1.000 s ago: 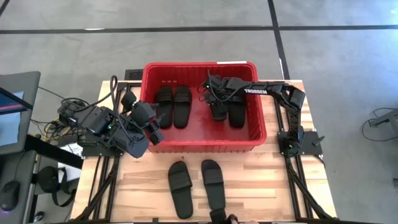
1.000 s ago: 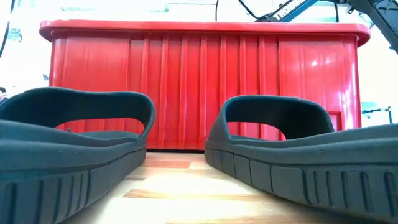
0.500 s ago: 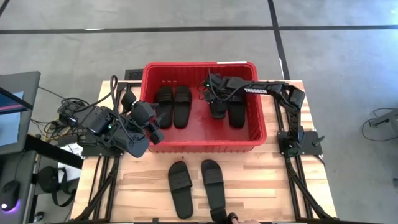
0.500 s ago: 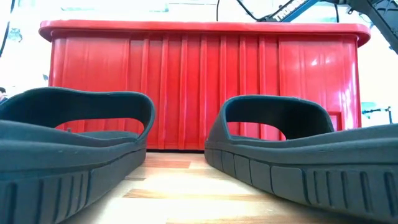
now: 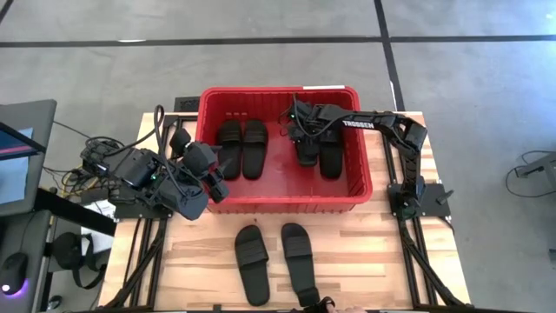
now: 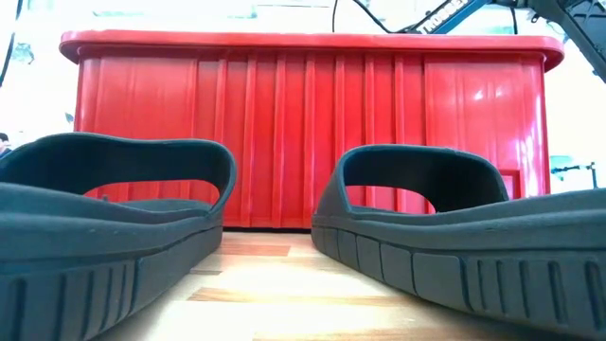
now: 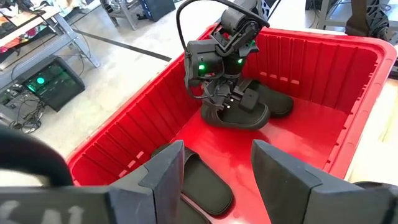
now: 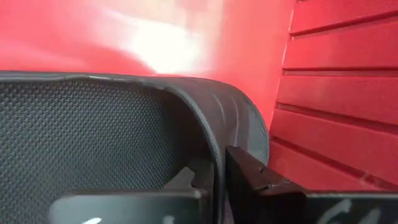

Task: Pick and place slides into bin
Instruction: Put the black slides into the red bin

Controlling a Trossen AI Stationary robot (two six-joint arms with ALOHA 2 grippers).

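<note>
High view shows the job well past halfway, I'd say. Four slides already lie in the bin: a neat pair over towards the left arm's side, and a second pair nearer the right arm, one of which, the sandal, has the right arm's fingers on it. Two more slides wait on the bench, side by side, well apart from either arm and on the near side of the bin. So four in, two left, as far as I can count.

The right arm reaches across the bin's rim from its corner post, elbow bent, wrist tipped down into the crate. From its own wrist camera the fingers are nearly pressed together, pinching the thin edge of the sandal's strap, with the ribbed red wall just beside them. In the left wrist view the sandal's sole appears to rest on the bin floor, touching its partner, so to my eye the placing is about done and letting go is what remains.

The left arm waits folded at the bin's outer wall, its fingers partly open and empty, pointing into the crate over the first pair.
</note>
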